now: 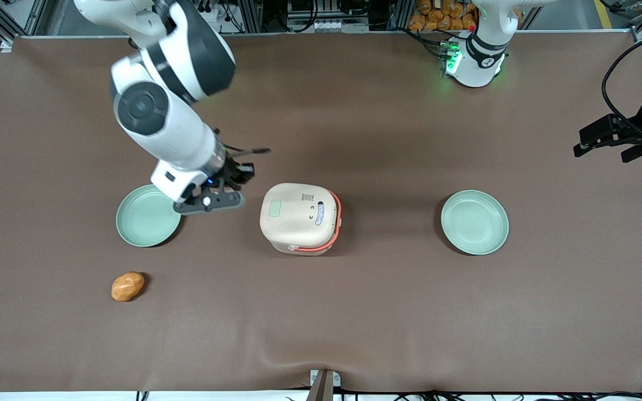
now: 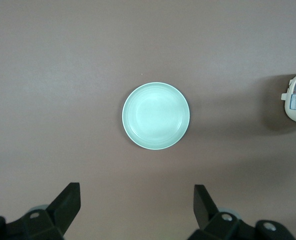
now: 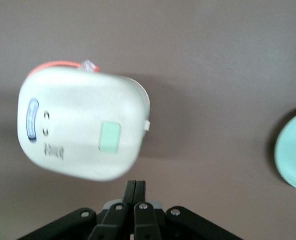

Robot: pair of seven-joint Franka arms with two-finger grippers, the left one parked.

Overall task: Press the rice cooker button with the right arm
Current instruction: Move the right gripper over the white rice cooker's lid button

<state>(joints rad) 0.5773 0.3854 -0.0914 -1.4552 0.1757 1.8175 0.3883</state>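
The cream rice cooker point(image 1: 300, 218) stands mid-table with its lid down and an orange-red trim band on the side toward the parked arm. Its small pale green button point(image 1: 275, 209) sits on the lid, on the side toward the working arm. In the right wrist view the cooker point(image 3: 80, 125) and button point(image 3: 110, 137) lie just ahead of the fingertips. The right arm point(image 1: 165, 94) reaches down beside the cooker. My gripper point(image 1: 241, 181) hangs above the table between a green plate and the cooker. It is shut and empty, fingers pressed together point(image 3: 136, 189), not touching the cooker.
A pale green plate point(image 1: 148, 216) lies beside the gripper toward the working arm's end, also in the wrist view point(image 3: 293, 152). A second green plate point(image 1: 474, 221) lies toward the parked arm. An orange-brown lump point(image 1: 127, 286) lies nearer the front camera.
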